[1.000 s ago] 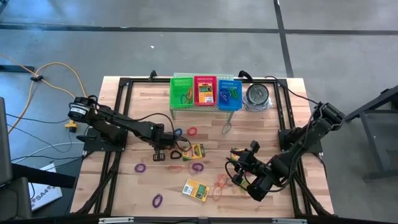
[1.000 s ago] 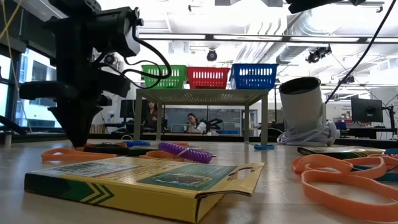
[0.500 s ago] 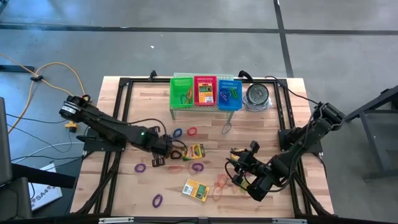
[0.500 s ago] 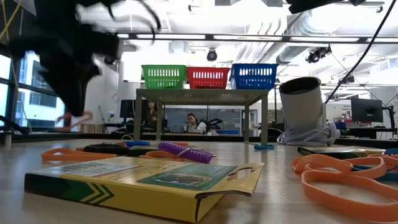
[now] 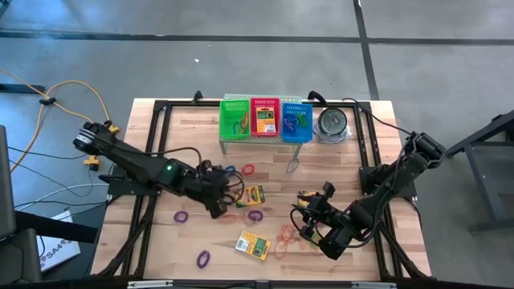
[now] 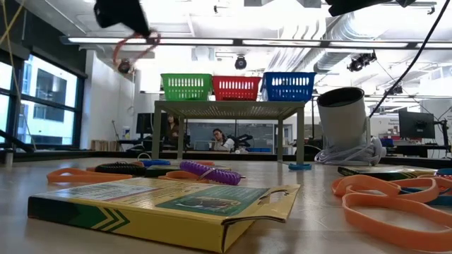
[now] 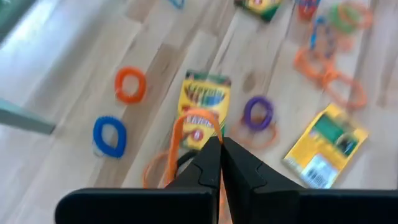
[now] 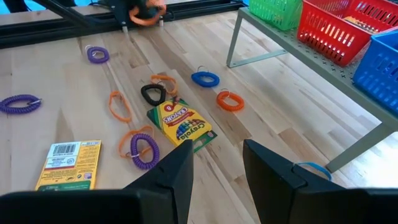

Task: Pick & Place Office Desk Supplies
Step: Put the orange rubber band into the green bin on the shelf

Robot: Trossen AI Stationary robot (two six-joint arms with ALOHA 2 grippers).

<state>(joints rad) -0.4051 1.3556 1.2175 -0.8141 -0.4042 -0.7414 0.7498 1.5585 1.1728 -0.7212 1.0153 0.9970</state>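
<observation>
Pincer, my left gripper (image 7: pixel 221 144), is pressed together on a thin orange rubber-band loop (image 7: pixel 180 134), lifted above the wooden table (image 5: pixel 185 136); I judge a level carry toward the plastic mesh baskets (image 5: pixel 266 118) prevents snagging.

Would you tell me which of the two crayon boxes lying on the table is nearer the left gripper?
The crayon box lying mid-table, just beside the left gripper; the other box lies farther off, toward the table's front edge.

Bright, even overhead strip lighting; left wrist view motion-blurred; low view's foreground yellow-and-green cardboard crayon box (image 6: pixel 169 208) soft
</observation>
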